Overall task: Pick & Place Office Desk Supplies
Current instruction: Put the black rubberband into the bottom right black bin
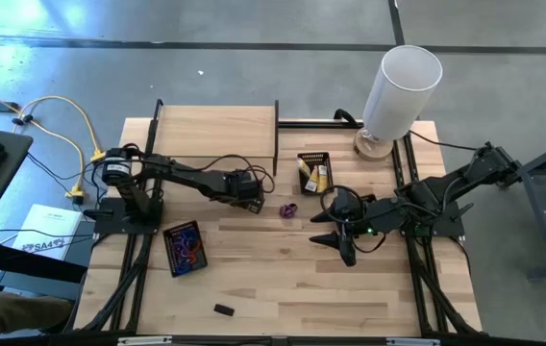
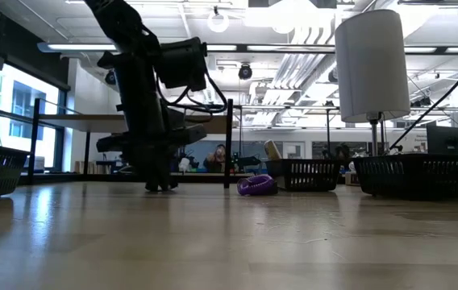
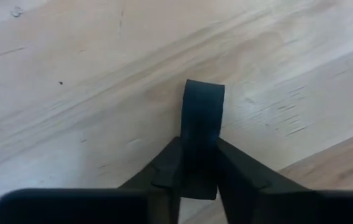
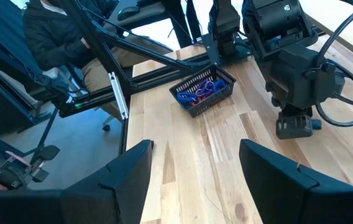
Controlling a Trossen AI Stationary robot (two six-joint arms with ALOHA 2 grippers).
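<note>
Sorting partly done: loops fill one mesh tray (image 1: 185,248), packets another (image 1: 314,171); purple loop (image 1: 288,209) and black block (image 1: 223,309) remain on surface (image 1: 283,279); left pincer (image 3: 199,180) pinches a black loop (image 3: 202,115), right pincer (image 4: 192,168) gapes wide, empty.

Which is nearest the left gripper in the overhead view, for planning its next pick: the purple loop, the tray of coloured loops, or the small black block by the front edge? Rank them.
From the left gripper:
1. Purple loop, just beside it, toward the right arm.
2. Tray of coloured loops, toward the left front.
3. Small black block, near the front edge.
</note>
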